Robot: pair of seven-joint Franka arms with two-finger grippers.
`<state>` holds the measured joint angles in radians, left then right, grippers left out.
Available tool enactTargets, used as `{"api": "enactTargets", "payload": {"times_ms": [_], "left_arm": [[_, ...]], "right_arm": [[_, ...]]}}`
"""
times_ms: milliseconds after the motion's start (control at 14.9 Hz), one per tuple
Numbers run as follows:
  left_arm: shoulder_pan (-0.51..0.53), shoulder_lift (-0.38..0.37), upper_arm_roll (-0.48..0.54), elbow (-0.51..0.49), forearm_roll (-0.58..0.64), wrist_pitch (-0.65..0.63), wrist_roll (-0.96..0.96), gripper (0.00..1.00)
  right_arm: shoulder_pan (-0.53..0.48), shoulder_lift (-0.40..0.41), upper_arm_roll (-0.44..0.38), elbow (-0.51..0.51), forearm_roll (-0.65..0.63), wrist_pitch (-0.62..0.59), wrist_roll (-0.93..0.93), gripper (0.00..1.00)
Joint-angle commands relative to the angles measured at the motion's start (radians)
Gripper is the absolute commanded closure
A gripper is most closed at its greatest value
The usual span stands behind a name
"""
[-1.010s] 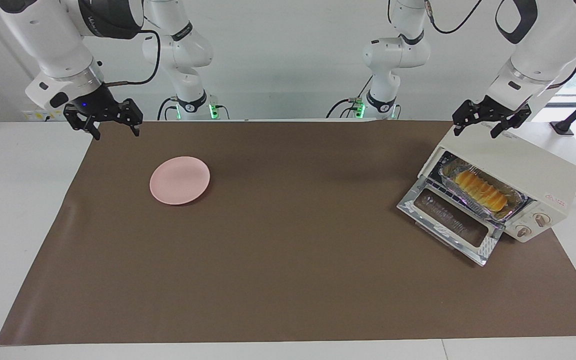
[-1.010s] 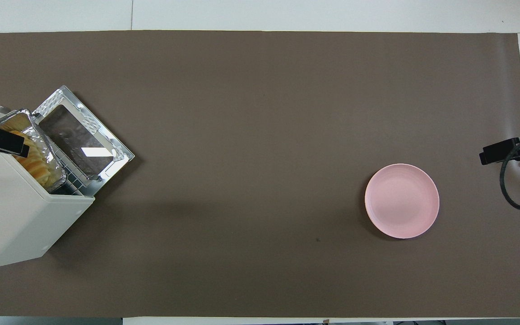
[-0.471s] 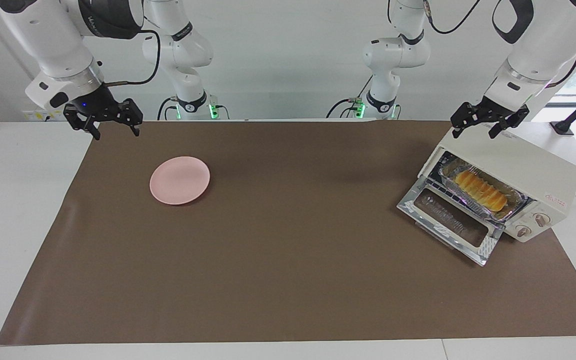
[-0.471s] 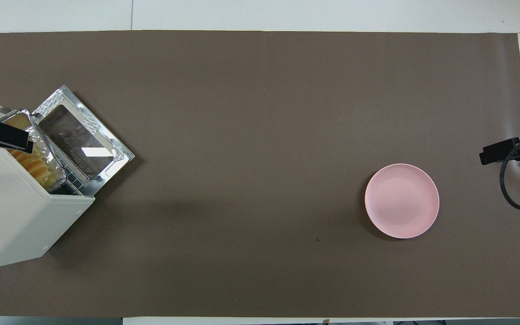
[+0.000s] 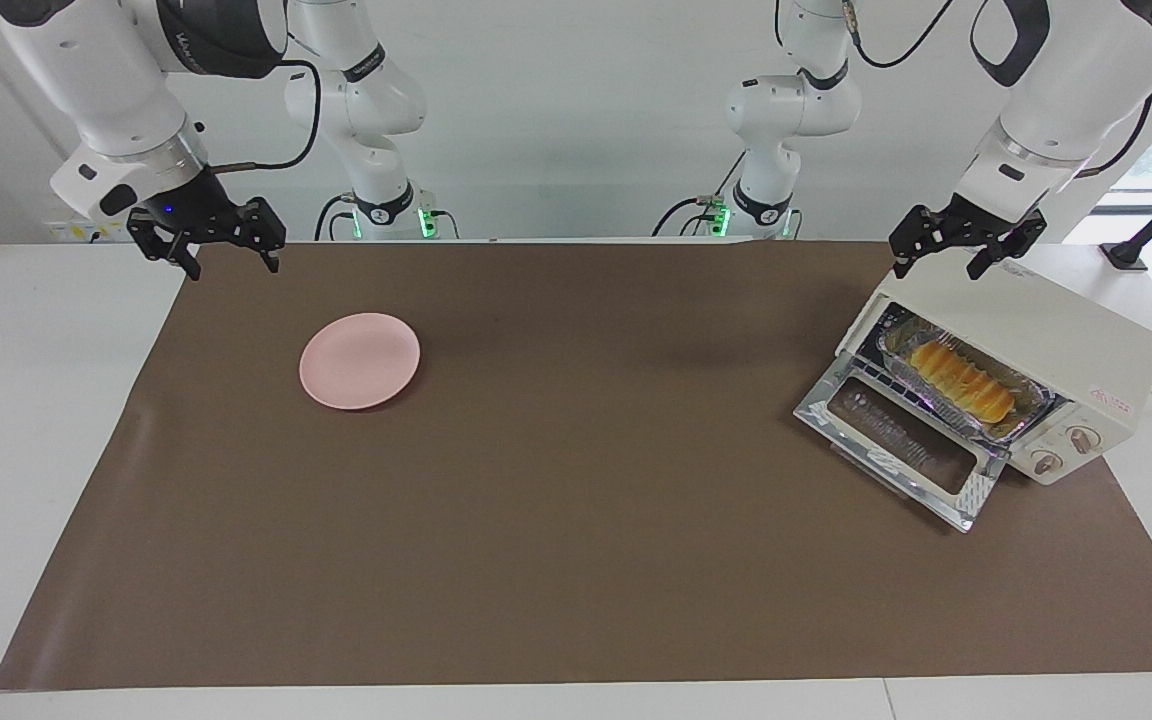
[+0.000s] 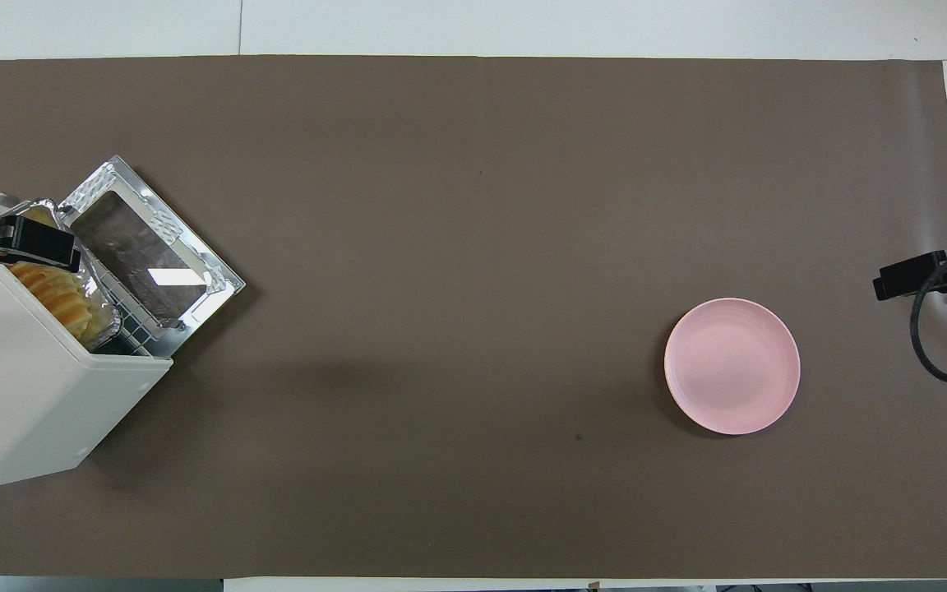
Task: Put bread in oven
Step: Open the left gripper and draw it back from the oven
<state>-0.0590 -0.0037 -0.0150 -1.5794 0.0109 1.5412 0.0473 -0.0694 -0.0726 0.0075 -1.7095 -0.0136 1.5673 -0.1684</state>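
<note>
My left gripper (image 5: 958, 247) hovers over the oven (image 5: 1011, 370), upper right, jaws open and empty; bread (image 5: 963, 380) sits inside, door still down. Right gripper (image 5: 204, 240) waits, open.

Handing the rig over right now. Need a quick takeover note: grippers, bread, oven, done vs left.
Left gripper: open, empty, in the air over the oven's top edge.
Right gripper: open, empty, waiting over the mat's corner at the right arm's end.
Bread: in the foil tray on the oven's rack, inside the oven.
Pink plate: bare.
Done: bread is in.
Left: oven door is down; probably shut it.
</note>
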Motion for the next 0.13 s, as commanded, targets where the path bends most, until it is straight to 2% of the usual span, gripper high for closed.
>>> {"api": "enactTargets", "payload": {"times_ms": [0,67], "left_arm": [[-0.007,0.001,0.006,-0.005,-0.006,0.048,-0.007,0.00],[-0.007,0.001,0.006,-0.007,-0.008,0.048,-0.007,0.00]], "right_arm": [[-0.013,-0.015,0.008,-0.013,0.017,-0.001,0.012,0.00],[-0.013,-0.015,0.008,-0.013,0.017,-0.001,0.012,0.00]]}}
